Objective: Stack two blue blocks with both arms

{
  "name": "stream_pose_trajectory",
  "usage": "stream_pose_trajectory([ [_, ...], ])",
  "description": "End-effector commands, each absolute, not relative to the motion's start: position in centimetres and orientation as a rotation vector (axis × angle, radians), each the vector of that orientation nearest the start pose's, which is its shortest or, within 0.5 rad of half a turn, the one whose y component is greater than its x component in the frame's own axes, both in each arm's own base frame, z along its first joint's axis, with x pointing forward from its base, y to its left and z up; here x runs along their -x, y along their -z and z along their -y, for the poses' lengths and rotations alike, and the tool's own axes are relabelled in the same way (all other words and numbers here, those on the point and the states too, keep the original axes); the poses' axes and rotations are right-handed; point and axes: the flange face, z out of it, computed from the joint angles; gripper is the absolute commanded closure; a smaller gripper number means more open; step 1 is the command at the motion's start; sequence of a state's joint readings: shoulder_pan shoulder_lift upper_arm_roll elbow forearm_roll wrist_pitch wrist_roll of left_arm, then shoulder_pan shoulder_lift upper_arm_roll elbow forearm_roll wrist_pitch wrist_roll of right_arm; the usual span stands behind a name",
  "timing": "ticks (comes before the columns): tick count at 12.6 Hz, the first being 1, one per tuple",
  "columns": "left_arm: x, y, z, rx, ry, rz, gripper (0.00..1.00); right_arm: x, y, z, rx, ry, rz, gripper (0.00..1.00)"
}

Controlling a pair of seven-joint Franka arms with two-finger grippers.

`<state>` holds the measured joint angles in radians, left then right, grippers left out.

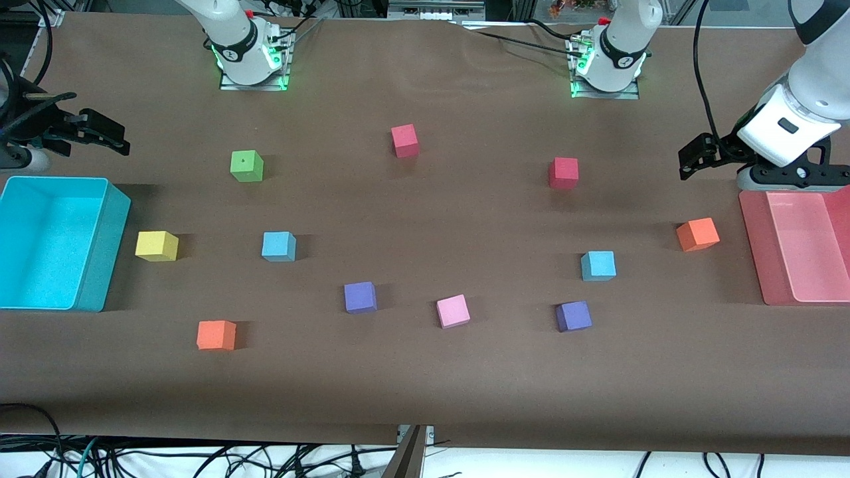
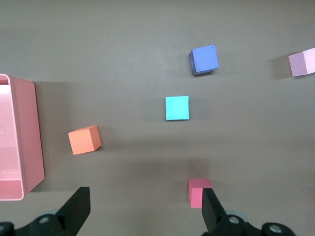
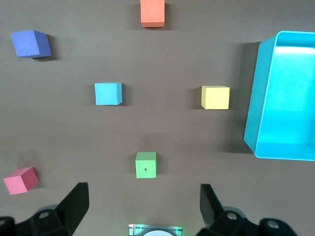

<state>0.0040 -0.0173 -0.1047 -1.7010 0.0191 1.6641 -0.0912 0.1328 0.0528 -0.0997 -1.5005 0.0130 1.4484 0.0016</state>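
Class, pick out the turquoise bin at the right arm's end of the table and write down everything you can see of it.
The turquoise bin is a rectangular open-topped box with straight walls and rounded corners; it looks like smooth plastic, glossy inside where light reflects. It sits upright and flat on the brown table cover at the right arm's end, running off the front view's edge. Nothing is seen inside it. No block touches it; the yellow block lies beside it, apart. The right claw hangs open above the table cover near it, clear of it.

Turquoise bin point(image 1: 99, 252) at 9 o'clock edge; pink tray point(image 1: 754, 245) at 3 o'clock edge. Green cube point(image 1: 246, 166) at 10 o'clock. Pink cube point(image 1: 453, 311) at 6 o'clock.
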Motion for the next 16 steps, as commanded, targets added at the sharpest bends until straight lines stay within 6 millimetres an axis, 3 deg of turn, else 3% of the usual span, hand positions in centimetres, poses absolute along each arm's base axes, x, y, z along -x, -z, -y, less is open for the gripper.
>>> stream_pose_trajectory([
  [1, -55.39, -58.58, 5.46, 3.137, -0.031, -0.041, 0.00, -55.83, -62.51, -2.42, 3.147, -0.125, 0.034, 0.00],
  [8, -55.39, -58.58, 5.46, 3.137, -0.031, -0.041, 0.00, -56.79, -62.36, -1.56, 3.143, -0.055, 0.169, 0.00],
  [16, -55.39, -58.65, 5.56, 3.139, -0.029, -0.036, 0.00, -56.77, -62.09, -1.72, 3.151, -0.070, 0.178, 0.00],
])
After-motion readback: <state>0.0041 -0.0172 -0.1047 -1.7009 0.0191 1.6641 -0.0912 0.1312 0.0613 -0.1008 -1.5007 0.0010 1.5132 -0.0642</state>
